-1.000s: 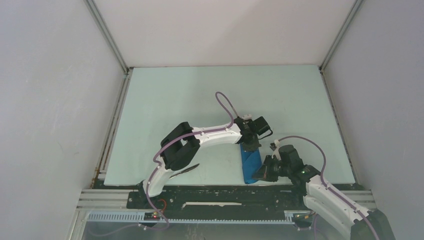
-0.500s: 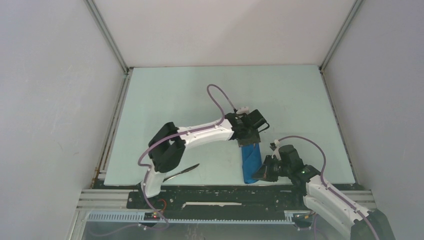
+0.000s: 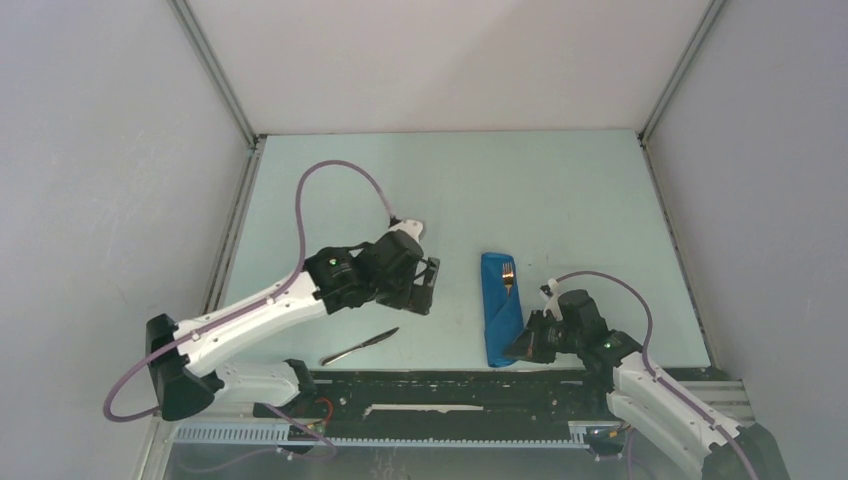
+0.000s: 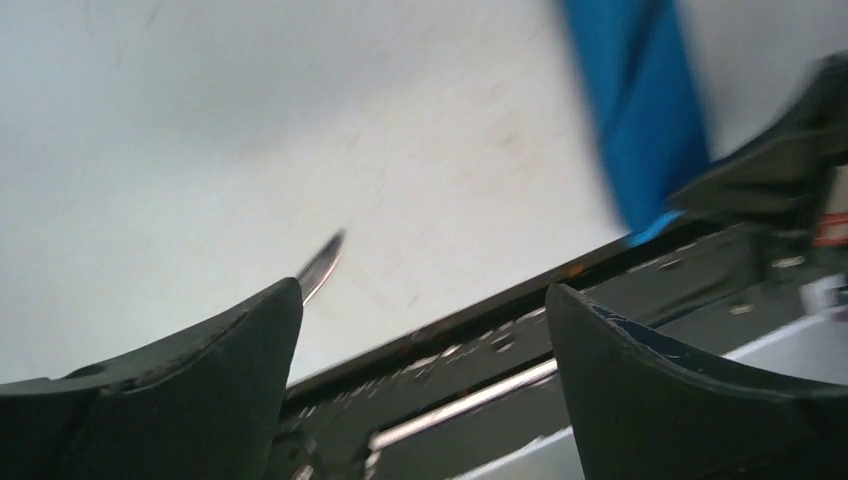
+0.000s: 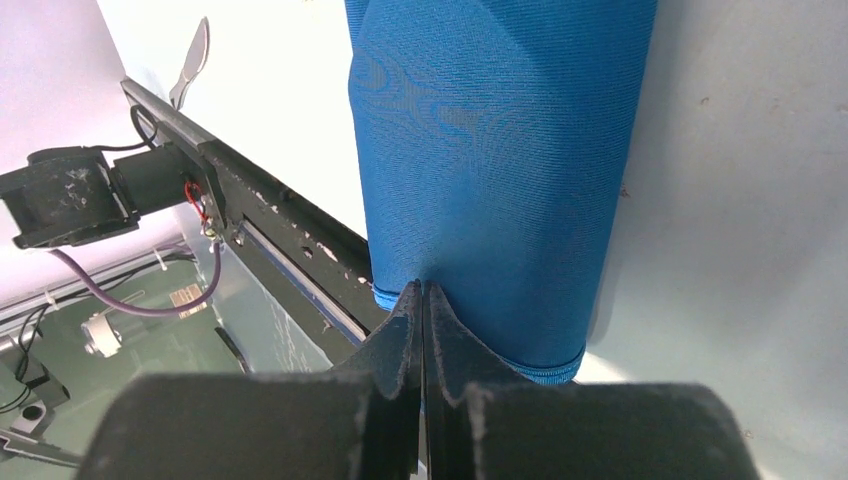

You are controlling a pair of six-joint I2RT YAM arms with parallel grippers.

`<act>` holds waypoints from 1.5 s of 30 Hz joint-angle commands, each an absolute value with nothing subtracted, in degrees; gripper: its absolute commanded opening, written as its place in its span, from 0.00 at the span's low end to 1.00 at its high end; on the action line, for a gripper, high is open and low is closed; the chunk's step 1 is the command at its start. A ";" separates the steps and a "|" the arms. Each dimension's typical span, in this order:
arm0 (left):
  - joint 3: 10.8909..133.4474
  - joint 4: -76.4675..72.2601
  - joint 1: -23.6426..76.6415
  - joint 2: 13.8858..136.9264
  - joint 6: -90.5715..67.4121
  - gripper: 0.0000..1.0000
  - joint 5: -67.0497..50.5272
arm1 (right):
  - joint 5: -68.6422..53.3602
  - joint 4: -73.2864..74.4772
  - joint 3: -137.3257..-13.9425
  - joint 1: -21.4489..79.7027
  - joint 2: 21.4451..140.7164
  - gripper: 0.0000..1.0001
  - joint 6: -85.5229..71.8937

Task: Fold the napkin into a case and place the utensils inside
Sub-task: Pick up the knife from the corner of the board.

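The case [image 3: 500,322] lies on the pale green table [image 3: 400,190] right of centre, a narrow blue pocket with its long axis running from the near edge toward the back; the fork [image 3: 508,273] sits inside it, only the metal tines showing at the far, open end. The knife [image 3: 360,346] lies bare on the table well to the left of the case, slanted, close to the near edge and just beyond the black rail [image 3: 450,385] that carries the arm bases.

The left gripper [image 3: 428,290] hangs between knife and case, touching neither; in its wrist view the two dark fingers [image 4: 200,390] stand wide apart with nothing between them — released — and past them show the blurred tip of the knife [image 4: 320,265] and the near end of the case [image 4: 640,120].

The right gripper [image 3: 522,347] sits at the case's near end; in its wrist view the jaws are clenched, tips pressed together on the hem of the blue cloth [image 5: 500,150] — at the fabric's near edge, close to its left corner. The weave is plain, with a stitched hem along the bottom; the knife blade [image 5: 192,58] shows at the upper left of that view. A small tan tag [image 5: 185,295] below the table edge is too small to read.
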State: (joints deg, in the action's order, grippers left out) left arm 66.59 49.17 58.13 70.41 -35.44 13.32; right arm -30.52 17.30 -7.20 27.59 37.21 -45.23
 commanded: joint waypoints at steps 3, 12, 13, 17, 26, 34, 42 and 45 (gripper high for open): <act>58.30 65.67 56.98 77.74 -38.21 1.00 10.23 | -31.63 17.26 -8.81 28.09 35.12 0.00 -43.81; 53.58 62.21 50.71 88.88 -31.38 0.95 8.01 | -32.17 19.23 -9.70 28.06 32.48 0.00 -43.77; 53.34 62.10 50.14 90.64 -30.64 0.92 8.54 | -31.99 19.56 -9.96 28.07 31.94 0.00 -43.73; 52.18 60.00 48.32 93.57 -28.93 0.76 8.12 | -31.91 20.66 -10.12 28.04 30.50 0.00 -43.51; 53.27 56.38 44.30 98.71 -24.57 0.49 6.50 | -32.70 20.95 -10.94 28.06 30.52 0.00 -43.76; 55.96 54.25 42.40 104.07 -19.80 0.28 5.75 | -32.37 22.67 -11.96 28.09 29.11 0.00 -43.78; 65.37 52.28 39.68 111.03 -15.06 0.20 7.42 | -31.88 23.61 -13.07 28.06 29.52 0.00 -43.38; 73.06 51.90 38.65 115.80 -13.82 0.19 6.94 | -31.44 23.06 -12.93 28.04 30.23 0.00 -43.34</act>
State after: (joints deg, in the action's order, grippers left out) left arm 64.60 65.73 40.23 110.28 -16.69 4.32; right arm -31.97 23.33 -10.66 27.77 29.71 -44.51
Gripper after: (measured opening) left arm 0.198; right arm 0.007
